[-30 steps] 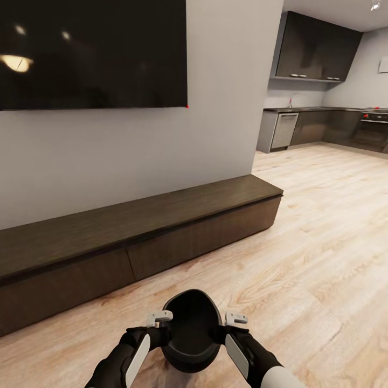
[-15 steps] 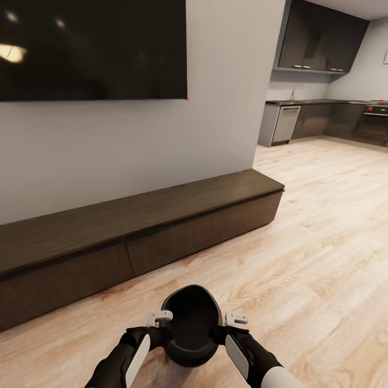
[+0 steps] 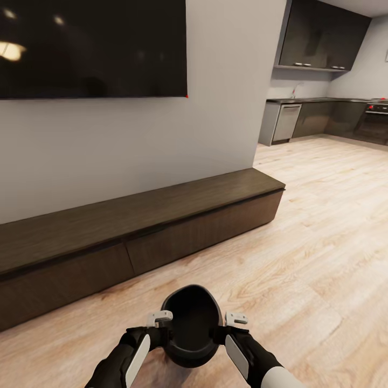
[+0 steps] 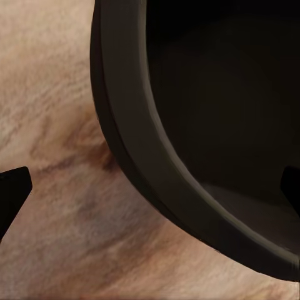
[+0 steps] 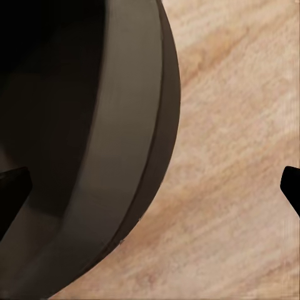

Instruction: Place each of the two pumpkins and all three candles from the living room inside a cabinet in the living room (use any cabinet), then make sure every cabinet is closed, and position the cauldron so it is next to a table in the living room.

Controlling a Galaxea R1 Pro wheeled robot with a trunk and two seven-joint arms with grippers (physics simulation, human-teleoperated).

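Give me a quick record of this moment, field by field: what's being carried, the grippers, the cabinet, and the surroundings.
carried: black cauldron, held between both arms over the wood floor
left gripper: at the cauldron's left rim, one finger either side of the wall
right gripper: same at the right rim
cabinet: drawers shut, top bare
wall: dark TV screen
background: kitchen

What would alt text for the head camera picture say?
Two robot arms hold a black cauldron between them above a light wood floor. Ahead, a long low dark cabinet sits under a wall-mounted screen; a kitchen lies beyond.
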